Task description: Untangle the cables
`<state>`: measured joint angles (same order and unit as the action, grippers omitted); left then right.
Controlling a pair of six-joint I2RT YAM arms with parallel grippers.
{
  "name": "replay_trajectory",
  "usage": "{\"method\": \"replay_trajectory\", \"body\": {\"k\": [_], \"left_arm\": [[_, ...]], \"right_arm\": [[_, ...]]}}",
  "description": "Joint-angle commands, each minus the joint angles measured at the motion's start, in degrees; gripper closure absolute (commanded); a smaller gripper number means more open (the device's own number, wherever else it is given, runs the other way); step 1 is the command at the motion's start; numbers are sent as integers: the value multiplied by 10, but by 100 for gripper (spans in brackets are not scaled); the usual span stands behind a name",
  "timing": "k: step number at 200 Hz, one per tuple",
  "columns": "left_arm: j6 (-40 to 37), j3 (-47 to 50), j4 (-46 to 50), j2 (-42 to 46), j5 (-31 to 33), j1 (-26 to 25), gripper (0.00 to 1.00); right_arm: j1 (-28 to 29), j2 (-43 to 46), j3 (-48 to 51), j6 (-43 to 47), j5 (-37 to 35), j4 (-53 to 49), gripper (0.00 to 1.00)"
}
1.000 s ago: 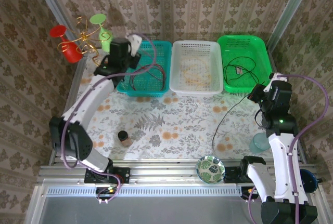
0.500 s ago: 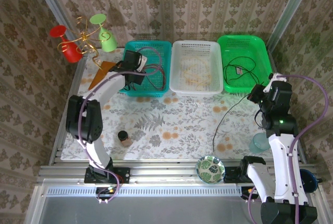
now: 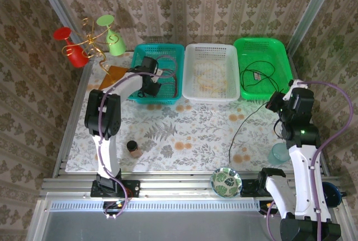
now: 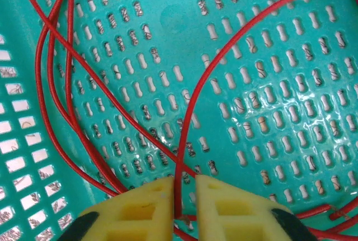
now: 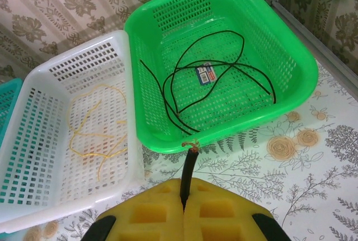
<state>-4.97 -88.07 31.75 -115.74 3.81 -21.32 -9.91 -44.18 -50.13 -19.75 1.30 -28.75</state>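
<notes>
Dark red cables (image 4: 193, 107) lie looped in the teal basket (image 4: 268, 84). My left gripper (image 4: 184, 180) is low inside that basket (image 3: 159, 46), its jaws slightly apart. One red strand runs up through the gap, close against the left pad and not pinched. In the top view the left gripper (image 3: 151, 81) sits at the basket's near left. My right gripper (image 5: 184, 188) is shut on the end of a black cable (image 5: 189, 165) just in front of the green basket (image 5: 240, 121). This cable trails down over the table (image 3: 238, 126). More black cable (image 5: 224, 67) coils inside the green basket. Yellow cable (image 5: 95, 135) lies in the white basket (image 3: 210, 47).
A gold stand with a red cup (image 3: 70, 48) and a green cup (image 3: 112, 39) is at the back left, with a brown board (image 3: 114, 76) beside it. A small brown bottle (image 3: 133, 148), a leaf-patterned bowl (image 3: 226, 181) and a clear cup (image 3: 278, 154) stand near the front.
My left arm has folded in and brought its gripper down into the teal basket. Its jaws have parted a little around the red strand. The right arm has not moved.
</notes>
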Motion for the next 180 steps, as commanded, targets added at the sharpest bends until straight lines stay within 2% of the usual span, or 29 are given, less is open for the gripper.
{"method": "replay_trajectory", "body": {"k": [1, 34, 61, 105, 133, 135, 180], "left_arm": [[13, -8, -1, 47, -13, 4, 55], [16, 12, -35, 111, -13, 3, 28], [21, 32, -60, 167, -18, 3, 20], [30, 75, -104, 250, -40, -16, 18], [43, 123, -144, 296, -44, -44, 18], [45, 127, -148, 298, -43, -58, 18], [93, 227, -245, 341, -39, -121, 17]], "right_arm": [[-1, 8, -25, -1, 14, -11, 100], [0, 7, -53, -3, 20, -17, 100], [1, 4, -84, -10, 24, -17, 100], [1, -17, -154, -17, 26, -3, 100], [1, -47, -212, -16, 24, 23, 100], [1, -50, -218, -15, 24, 24, 100], [2, -110, -287, 14, 57, 143, 100]]}}
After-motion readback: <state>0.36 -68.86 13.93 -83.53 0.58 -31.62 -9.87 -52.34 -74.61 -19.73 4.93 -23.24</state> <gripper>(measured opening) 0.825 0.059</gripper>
